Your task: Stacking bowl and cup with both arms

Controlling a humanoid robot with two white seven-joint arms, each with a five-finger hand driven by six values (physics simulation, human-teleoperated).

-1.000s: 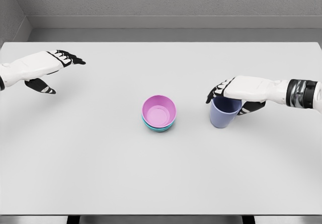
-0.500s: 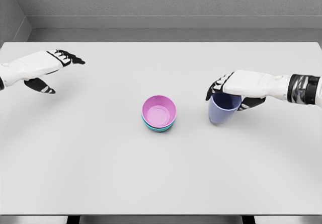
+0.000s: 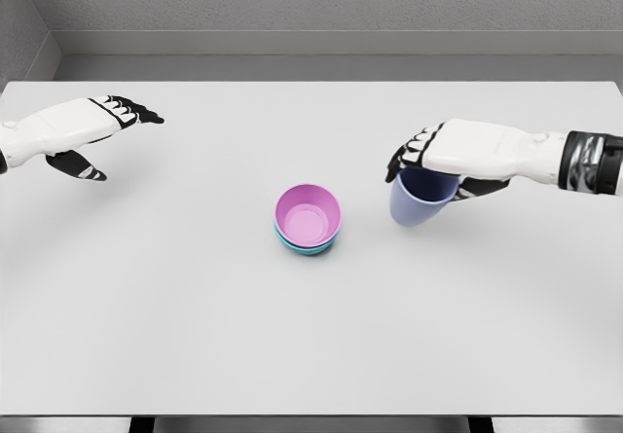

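Right hand (image 3: 428, 165) clamped over periwinkle cup (image 3: 418, 202) rim, cup tilted beside pink bowl (image 3: 309, 216). Left hand (image 3: 90, 133) spread, empty.

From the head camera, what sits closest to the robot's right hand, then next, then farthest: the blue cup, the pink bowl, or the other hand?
Measured from the right hand:
1. Blue cup, gripped at its rim, directly beneath the hand.
2. Pink bowl, near the table's middle, nested in a teal bowl.
3. Left hand, open, hovering at the far left edge.
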